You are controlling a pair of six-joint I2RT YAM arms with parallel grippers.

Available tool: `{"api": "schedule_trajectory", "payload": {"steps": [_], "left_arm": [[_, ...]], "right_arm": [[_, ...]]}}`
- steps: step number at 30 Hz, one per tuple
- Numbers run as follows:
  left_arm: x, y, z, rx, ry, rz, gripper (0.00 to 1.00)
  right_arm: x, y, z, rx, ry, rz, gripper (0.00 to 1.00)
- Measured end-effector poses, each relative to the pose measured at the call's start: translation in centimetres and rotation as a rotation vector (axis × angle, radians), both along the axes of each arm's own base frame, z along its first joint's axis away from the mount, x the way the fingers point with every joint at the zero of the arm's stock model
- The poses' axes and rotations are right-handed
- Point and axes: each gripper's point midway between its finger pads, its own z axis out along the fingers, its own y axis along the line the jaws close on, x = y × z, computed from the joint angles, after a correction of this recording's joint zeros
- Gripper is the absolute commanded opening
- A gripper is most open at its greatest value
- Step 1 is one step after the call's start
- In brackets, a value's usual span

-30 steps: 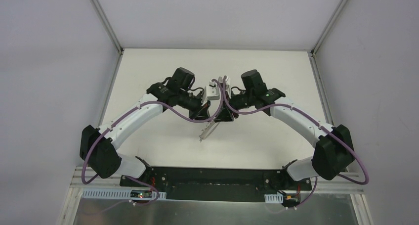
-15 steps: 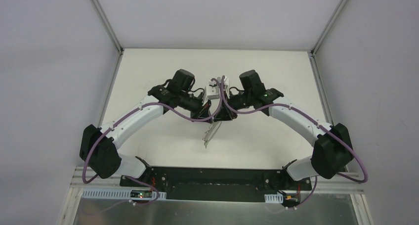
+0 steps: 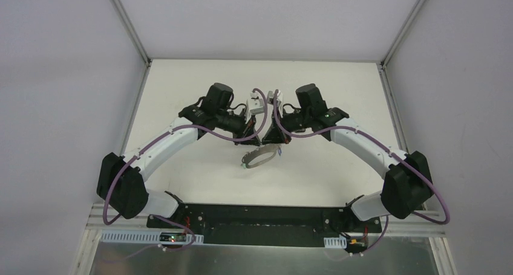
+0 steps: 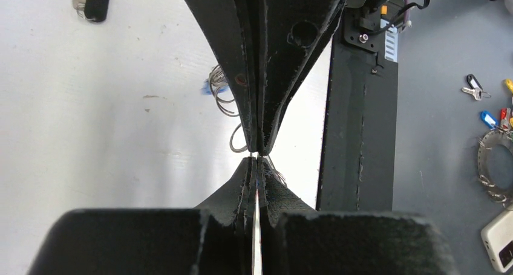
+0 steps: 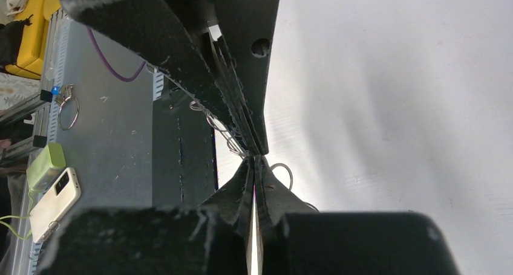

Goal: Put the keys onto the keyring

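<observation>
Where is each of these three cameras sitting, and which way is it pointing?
Top: above and behind, looking down at the table; left arm, right arm and keyring show.
Left wrist: on the left arm, looking along the shut left fingers to the table.
Right wrist: likewise, along the right fingers.
Shared: both wrist views show fingertips meeting at the keyring.

SITE: robotics lab test cell | ENCLOSURE: pale grey panel walls on silvery aluminium frame struts, closed around a white tabletop | RIG: black base plate at the near edge; white slotted cable ducts; purple cables looped along two white-and-black robot arms
</observation>
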Motion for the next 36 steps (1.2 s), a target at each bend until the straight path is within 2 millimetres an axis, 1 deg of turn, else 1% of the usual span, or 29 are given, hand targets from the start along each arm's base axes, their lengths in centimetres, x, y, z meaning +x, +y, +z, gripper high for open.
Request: {"api": "schedule_trajectory", "payload": {"steps": [1, 4, 6, 8, 13, 19, 25, 30, 36], "left_arm": [[0.1, 0.0, 0.1, -0.007, -0.003, 0.004, 0.01], [0.3, 0.0, 0.5, -0.023, -0.019, 0.005, 0.16], [0.4, 0.1, 0.8, -0.030, -0.028, 0.005, 0.23], [0.6, 0.4, 1.1, -0.035, -0.043, 0.011, 0.27], [0.7, 1.1, 1.0, -0.015, -0.089, 0.002, 0.28], [0.3, 1.7, 0.3, 0.024, -0.139, -0.046, 0.28], [-1.0, 2.8, -0.3, 0.071, -0.161, -0.133, 0.29], [-1.9, 3.0, -0.8, 0.076, -0.144, -0.197, 0.30], [-1.4, 2.9, -1.5, 0.089, -0.183, -0.229, 0.26]], "right_arm": [[0.1, 0.0, 0.1, 0.004, -0.003, -0.002, 0.00], [0.3, -0.1, 0.4, 0.013, -0.010, -0.007, 0.00], [0.3, -0.2, 0.6, 0.012, -0.014, -0.011, 0.00], [0.3, -0.3, 0.5, 0.005, -0.015, -0.017, 0.00], [0.6, -0.9, -0.1, -0.041, -0.027, -0.034, 0.00], [0.7, -1.3, 0.5, -0.055, -0.061, -0.039, 0.00], [0.8, -1.5, 0.7, -0.051, -0.076, -0.042, 0.00], [0.9, -1.6, 0.7, -0.049, -0.086, -0.037, 0.00], [0.3, -1.7, 0.3, -0.041, -0.074, -0.010, 0.00]]}}
